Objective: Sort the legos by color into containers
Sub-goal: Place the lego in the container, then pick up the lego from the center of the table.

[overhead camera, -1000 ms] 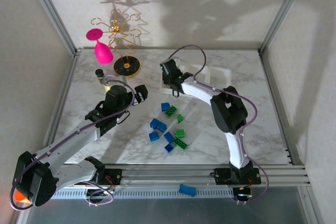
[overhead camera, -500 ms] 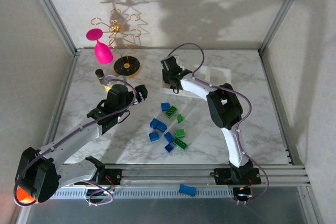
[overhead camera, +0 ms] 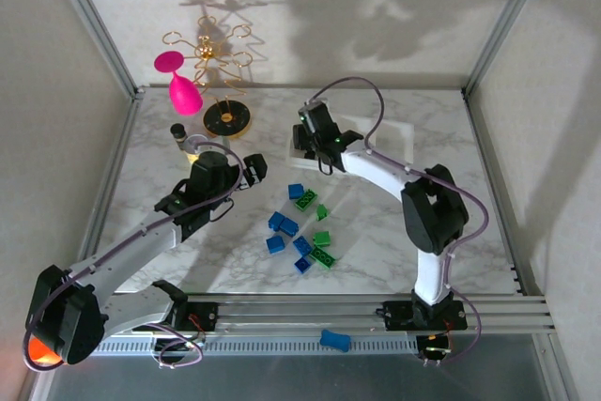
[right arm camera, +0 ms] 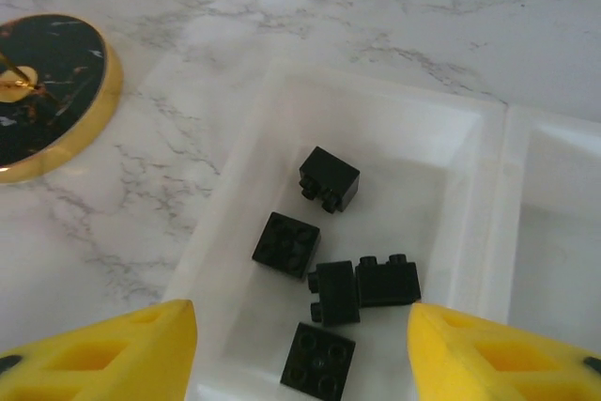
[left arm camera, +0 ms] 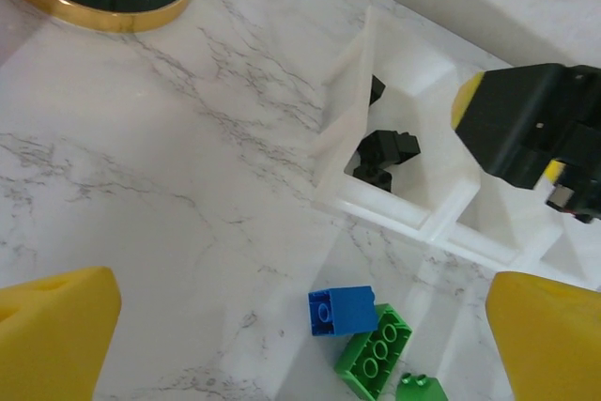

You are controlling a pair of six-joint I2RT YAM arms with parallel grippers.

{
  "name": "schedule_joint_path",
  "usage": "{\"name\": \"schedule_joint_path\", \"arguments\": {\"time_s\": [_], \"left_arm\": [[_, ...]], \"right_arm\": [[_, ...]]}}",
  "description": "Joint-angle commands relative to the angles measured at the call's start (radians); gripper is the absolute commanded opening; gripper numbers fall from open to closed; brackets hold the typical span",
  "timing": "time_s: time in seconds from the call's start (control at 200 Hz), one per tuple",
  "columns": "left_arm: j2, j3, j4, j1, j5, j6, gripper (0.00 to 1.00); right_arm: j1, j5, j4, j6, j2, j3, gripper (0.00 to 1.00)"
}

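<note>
1. Top external: right gripper [overhead camera: 316,129] above white tray's [overhead camera: 394,131] left end, further right than a second ago; blue and green legos [overhead camera: 286,225] loose on marble [overhead camera: 376,232].
2. Left wrist: left gripper's [left arm camera: 302,293] fingers apart, empty; black bricks [left arm camera: 380,152] in end compartment [left arm camera: 343,129].
3. Right wrist: right gripper [right arm camera: 300,316] spread over five black bricks [right arm camera: 329,180].

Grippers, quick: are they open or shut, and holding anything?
Left gripper: open, holding nothing.
Right gripper: open, empty, above the black legos.
</note>
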Motion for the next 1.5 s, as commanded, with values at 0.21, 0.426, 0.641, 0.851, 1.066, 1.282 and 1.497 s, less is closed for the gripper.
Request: {"name": "schedule_joint_path", "arguments": {"time_s": [0.21, 0.426, 0.641, 0.851, 1.066, 1.282, 1.497], "left_arm": [[-0.063, -0.04, -0.013, -0.062, 0.046, -0.013, 1.0], [-0.077, -0.059, -0.065, -0.115, 0.011, -0.024, 1.0], [-0.105, -0.097, -0.09, -0.127, -0.006, -0.046, 1.0], [-0.097, -0.11, -0.091, -0.127, -0.015, -0.055, 1.0], [-0.087, -0.111, -0.077, -0.127, -0.02, -0.054, 1.0], [-0.079, -0.108, -0.073, -0.127, -0.02, -0.054, 1.0], [-0.082, -0.11, -0.075, -0.127, -0.03, -0.053, 1.0]], "right_arm": [[0.079, -0.05, -0.046, -0.006, -0.174, -0.222, 0.67], [0.131, -0.097, -0.06, 0.003, -0.272, -0.382, 0.73], [0.199, -0.132, -0.075, 0.035, -0.348, -0.504, 0.76], [0.215, -0.047, -0.142, 0.106, -0.348, -0.555, 0.78], [0.215, -0.006, -0.139, 0.11, -0.281, -0.557, 0.75], [0.215, -0.004, -0.091, 0.106, -0.225, -0.536, 0.66], [0.214, -0.008, -0.061, 0.109, -0.185, -0.528, 0.54]]}}
